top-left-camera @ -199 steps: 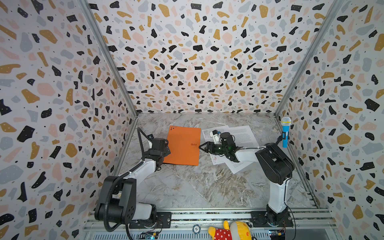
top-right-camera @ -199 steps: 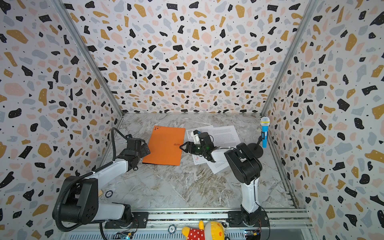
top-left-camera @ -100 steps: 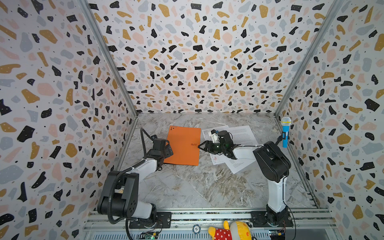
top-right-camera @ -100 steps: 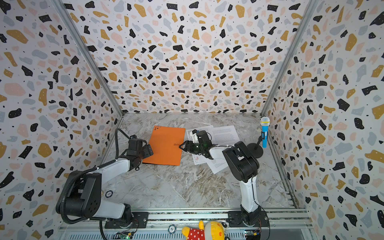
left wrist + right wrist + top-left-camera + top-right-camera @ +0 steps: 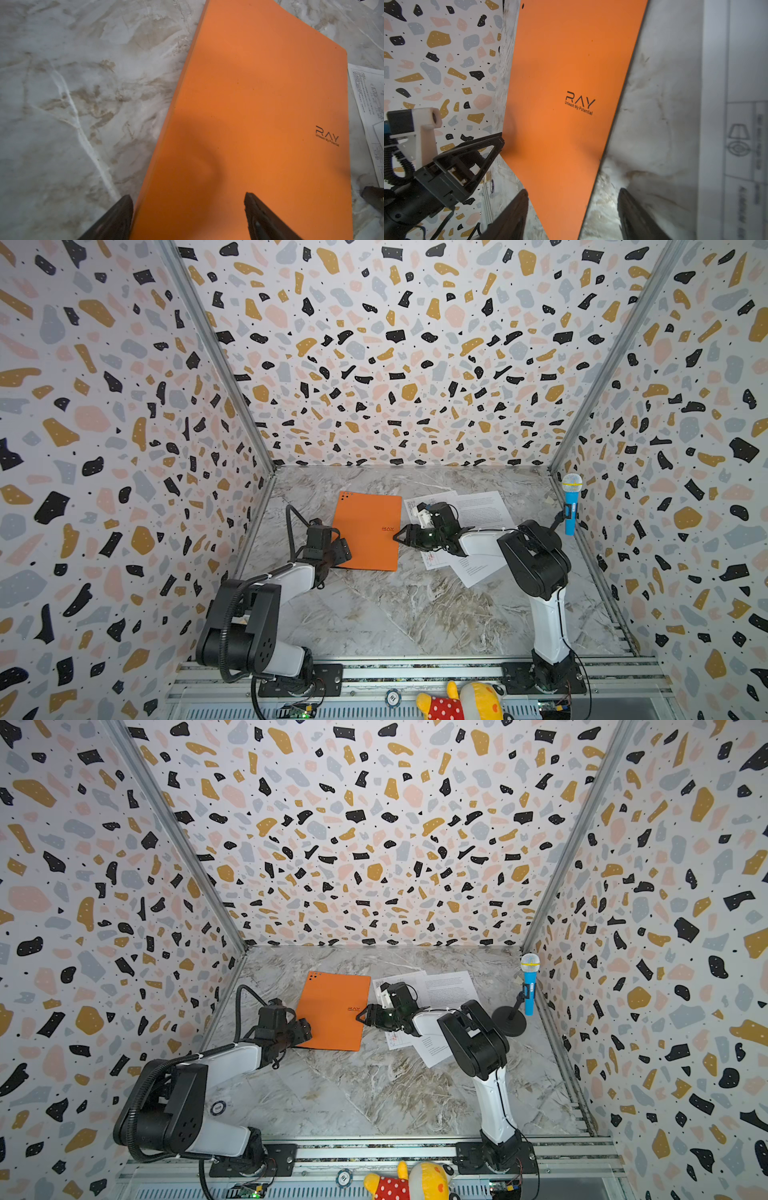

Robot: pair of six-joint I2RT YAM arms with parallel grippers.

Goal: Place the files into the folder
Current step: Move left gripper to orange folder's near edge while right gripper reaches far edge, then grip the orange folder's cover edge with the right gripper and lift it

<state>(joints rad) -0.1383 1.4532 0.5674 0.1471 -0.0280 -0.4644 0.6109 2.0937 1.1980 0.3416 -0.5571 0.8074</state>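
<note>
A plush toy lies on the front rail, before the near edge of the marble desk. Farther in, the left claw sits at the near left corner of the folder. It is released: in the left wrist view one finger is over the desk just off the folder's edge and the other is over the orange cover. The folder lies closed and flat, toward the far edge and left of the middle. The right claw is low at its right edge by the dark logo, also released, fingers apart. I cannot tell whether it touches the cover. The files lie overlapped just right of the folder, partly under the right arm. A blue microphone stands at the desk's right edge.
</note>
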